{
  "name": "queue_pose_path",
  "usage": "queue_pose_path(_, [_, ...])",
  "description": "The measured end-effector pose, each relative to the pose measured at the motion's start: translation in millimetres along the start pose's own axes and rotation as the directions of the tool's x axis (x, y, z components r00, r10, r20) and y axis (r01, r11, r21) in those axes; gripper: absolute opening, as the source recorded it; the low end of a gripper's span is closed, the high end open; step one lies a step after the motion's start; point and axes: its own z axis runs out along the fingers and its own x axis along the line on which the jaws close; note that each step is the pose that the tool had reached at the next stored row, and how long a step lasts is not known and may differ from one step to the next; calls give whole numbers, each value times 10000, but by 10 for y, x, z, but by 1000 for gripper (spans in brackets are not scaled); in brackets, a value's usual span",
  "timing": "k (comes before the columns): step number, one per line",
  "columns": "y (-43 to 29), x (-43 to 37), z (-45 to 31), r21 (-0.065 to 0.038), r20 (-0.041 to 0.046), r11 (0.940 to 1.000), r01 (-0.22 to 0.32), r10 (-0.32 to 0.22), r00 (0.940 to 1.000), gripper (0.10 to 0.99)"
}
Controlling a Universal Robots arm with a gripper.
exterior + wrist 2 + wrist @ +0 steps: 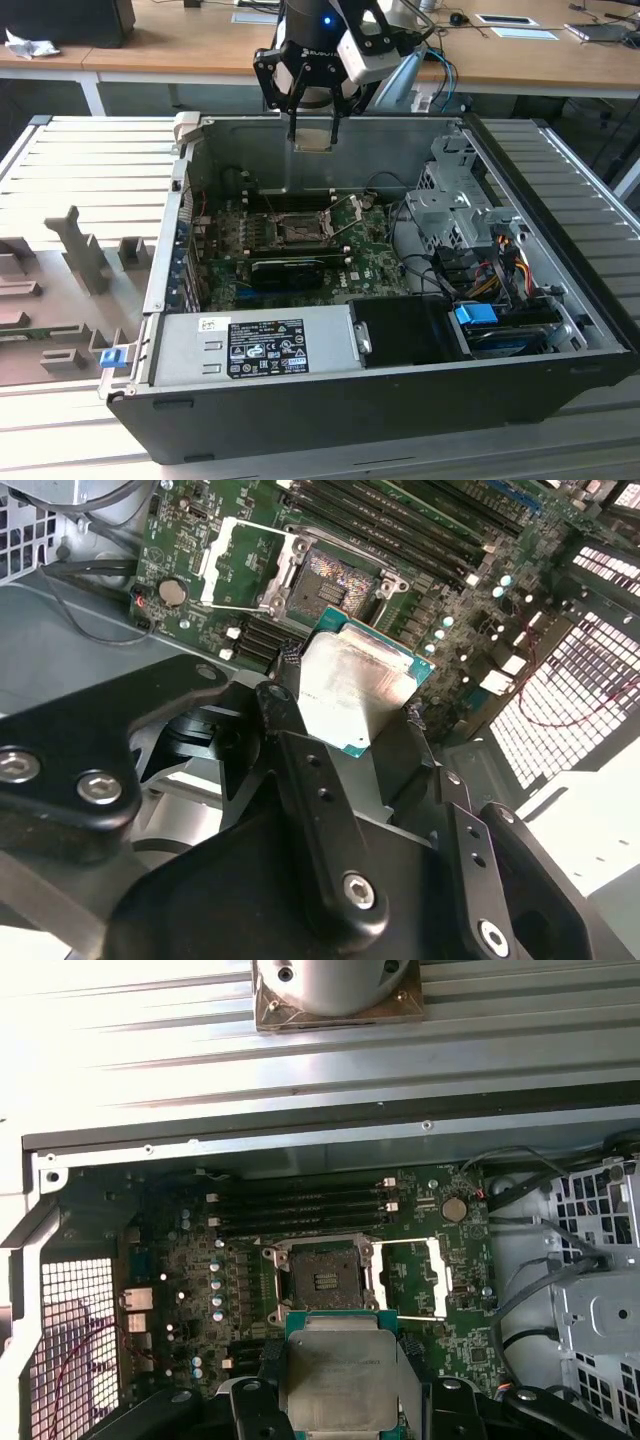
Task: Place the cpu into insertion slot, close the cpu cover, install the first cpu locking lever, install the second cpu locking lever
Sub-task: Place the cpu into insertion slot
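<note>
My gripper (313,132) is shut on the cpu (313,141), a flat silvery square chip, and holds it in the air over the board in the open computer case. In both wrist views the black fingers (268,1360) clamp the cpu (342,1380) by two opposite edges. The insertion slot (322,1278) lies below on the green board, dark, with nothing in it and apart from the chip. Beside it the cpu cover (415,1278) lies swung open. In the second wrist view the cpu (355,695) hangs short of the insertion slot (335,580) and the cover (240,565).
A silver power supply (255,345) fills the case's near side, and a long black card (290,268) sits just in front of the socket. A metal drive cage (455,200) with cables stands at the exterior view's right. A grey moulded tray (70,270) lies outside the case.
</note>
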Motion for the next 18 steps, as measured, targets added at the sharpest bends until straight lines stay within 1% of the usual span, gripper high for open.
queue_pose_path(18, [0, 0, 1, -4, 20, 9998, -221, 221, 9998, 529])
